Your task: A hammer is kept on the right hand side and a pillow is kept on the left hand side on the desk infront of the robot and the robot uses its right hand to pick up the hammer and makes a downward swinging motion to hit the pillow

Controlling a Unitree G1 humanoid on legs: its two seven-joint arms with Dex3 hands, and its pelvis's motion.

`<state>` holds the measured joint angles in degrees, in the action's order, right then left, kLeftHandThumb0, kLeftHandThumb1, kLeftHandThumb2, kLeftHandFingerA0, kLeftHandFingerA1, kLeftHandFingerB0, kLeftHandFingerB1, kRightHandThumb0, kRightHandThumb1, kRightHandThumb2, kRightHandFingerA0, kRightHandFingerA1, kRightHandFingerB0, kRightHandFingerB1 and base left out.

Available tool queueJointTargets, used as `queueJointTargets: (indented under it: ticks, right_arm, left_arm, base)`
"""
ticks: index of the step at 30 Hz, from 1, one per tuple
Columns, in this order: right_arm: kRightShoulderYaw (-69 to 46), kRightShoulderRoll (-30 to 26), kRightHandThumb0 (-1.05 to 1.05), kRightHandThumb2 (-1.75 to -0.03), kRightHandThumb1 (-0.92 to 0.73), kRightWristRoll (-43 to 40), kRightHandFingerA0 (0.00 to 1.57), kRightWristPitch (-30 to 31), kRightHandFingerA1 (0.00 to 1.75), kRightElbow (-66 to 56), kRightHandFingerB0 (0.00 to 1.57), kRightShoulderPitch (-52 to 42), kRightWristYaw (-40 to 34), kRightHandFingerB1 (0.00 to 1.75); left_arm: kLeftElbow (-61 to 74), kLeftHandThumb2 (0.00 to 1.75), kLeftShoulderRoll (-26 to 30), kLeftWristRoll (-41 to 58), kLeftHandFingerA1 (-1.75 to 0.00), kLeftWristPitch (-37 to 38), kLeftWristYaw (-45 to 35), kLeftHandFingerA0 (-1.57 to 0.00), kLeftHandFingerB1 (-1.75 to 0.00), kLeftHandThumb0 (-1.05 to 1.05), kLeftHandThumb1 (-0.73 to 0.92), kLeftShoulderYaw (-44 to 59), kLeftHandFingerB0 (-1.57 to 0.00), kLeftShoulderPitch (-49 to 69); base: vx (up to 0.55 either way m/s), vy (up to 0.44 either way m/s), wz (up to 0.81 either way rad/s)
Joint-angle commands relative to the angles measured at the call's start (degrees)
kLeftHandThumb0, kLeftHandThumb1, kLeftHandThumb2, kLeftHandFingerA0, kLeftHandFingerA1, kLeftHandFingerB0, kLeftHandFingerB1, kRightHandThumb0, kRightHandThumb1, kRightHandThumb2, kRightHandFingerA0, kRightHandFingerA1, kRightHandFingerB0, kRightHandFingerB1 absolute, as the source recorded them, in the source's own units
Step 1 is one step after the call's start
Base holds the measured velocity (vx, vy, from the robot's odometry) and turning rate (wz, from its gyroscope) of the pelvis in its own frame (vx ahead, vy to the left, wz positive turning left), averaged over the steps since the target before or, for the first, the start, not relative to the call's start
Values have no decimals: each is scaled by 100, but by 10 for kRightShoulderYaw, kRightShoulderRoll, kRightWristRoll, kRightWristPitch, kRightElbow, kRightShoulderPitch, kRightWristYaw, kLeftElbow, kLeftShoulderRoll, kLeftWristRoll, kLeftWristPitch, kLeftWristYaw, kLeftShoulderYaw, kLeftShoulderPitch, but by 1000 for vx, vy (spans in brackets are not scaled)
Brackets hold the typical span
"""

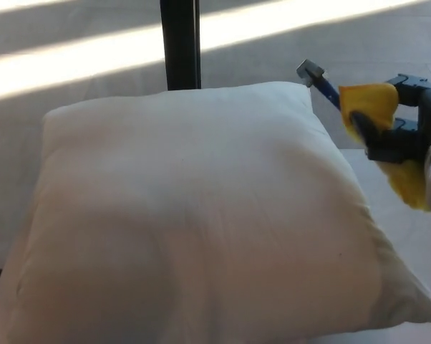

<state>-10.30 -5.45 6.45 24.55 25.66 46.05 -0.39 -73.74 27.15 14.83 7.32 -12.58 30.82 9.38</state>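
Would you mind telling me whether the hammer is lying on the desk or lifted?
Lifted: the right hand grips the hammer, its head raised beside the pillow.

White pillow, plain and unpatterned, shading to a warm peach tint across its lower half. Beyond the pillow, a pale grey tiled floor crossed by broad bands of bright cream sunlight. Black post upright just behind the pillow's far edge. To the right of the pillow, a hammer with a silver-grey metal head, a blue neck and a bright yellow handle. Black right hand wrapped around that yellow handle, with a strip of silver-grey forearm at the picture's edge. Off-white desk beside the pillow's right corner.
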Motion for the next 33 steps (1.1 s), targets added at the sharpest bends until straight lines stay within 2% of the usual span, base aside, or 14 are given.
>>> queueJointTargets:
  ticks: [1,5,8,14,17,19,20,21,25,28,30,31,32,33]
  right_arm:
    - [-110,51,-29,-117,-67,-190,104,237,175,-38,63,92,42,173]
    - [-189,42,-33,-114,-70,-254,106,317,175,16,67,145,46,175]
    - [-225,35,-32,-111,-68,-273,108,334,175,48,68,175,39,173]
    - [-250,24,-34,-104,-72,-274,108,326,175,78,70,225,29,165]
    - [-252,19,-37,-95,-81,-265,111,320,175,90,75,257,26,175]
    - [-261,13,-37,-98,-78,-263,112,323,175,109,76,282,22,171]
    - [-267,10,-37,-98,-74,-265,109,322,175,127,79,319,14,154]
    - [-263,9,-36,-105,-69,-261,109,318,175,134,79,333,16,158]
    - [-270,15,-38,-94,-75,-257,108,323,175,143,75,369,6,153]
    - [-257,19,-37,-97,-76,-257,109,327,175,134,75,385,29,157]
    - [-248,20,-36,-104,-67,-254,107,334,175,125,76,385,38,160]
    - [-244,22,-33,-110,-65,-250,109,337,175,122,84,384,35,156]
    - [-240,22,-34,-110,-68,-248,110,339,175,120,80,382,35,166]
    - [-235,21,-34,-110,-68,-246,110,341,175,120,80,378,38,166]
  left_arm:
    - [-5,64,4,7,-54,8,7,-81,-51,-71,77,6,-70,7]
    - [-2,63,1,11,-58,11,2,-83,-52,-70,77,9,-71,10]
    - [1,64,2,6,-56,10,0,-81,-50,-71,79,3,-69,13]
    - [0,64,1,4,-58,12,5,-83,-50,-72,78,2,-70,12]
    - [-2,64,3,-2,-55,11,5,-81,-49,-71,80,-4,-69,9]
    - [-1,64,4,-4,-56,13,0,-80,-49,-70,81,-6,-68,9]
    - [-1,64,5,-2,-55,4,1,-80,-48,-71,80,-5,-68,6]
    - [0,64,5,-3,-56,5,2,-81,-48,-72,80,-6,-68,6]
    - [2,63,6,-3,-54,6,2,-78,-49,-72,79,-7,-67,6]
    - [-3,63,4,9,-54,1,4,-82,-51,-70,77,5,-72,1]
    - [-5,64,5,2,-55,6,7,-83,-50,-71,78,0,-71,1]
    - [-4,64,7,-1,-54,8,2,-79,-48,-71,80,-4,-67,2]
    - [-1,64,8,0,-54,5,3,-79,-48,-71,80,-4,-68,2]
    - [2,64,7,4,-54,-1,7,-79,-48,-71,80,-1,-68,1]
  base:
    - [0,0,0]
    - [0,0,0]
    - [0,0,0]
    - [0,0,0]
    - [0,0,0]
    - [0,0,0]
    - [0,0,0]
    - [0,0,0]
    - [0,0,0]
    - [0,0,0]
    - [0,0,0]
    - [0,0,0]
    - [0,0,0]
    - [0,0,0]
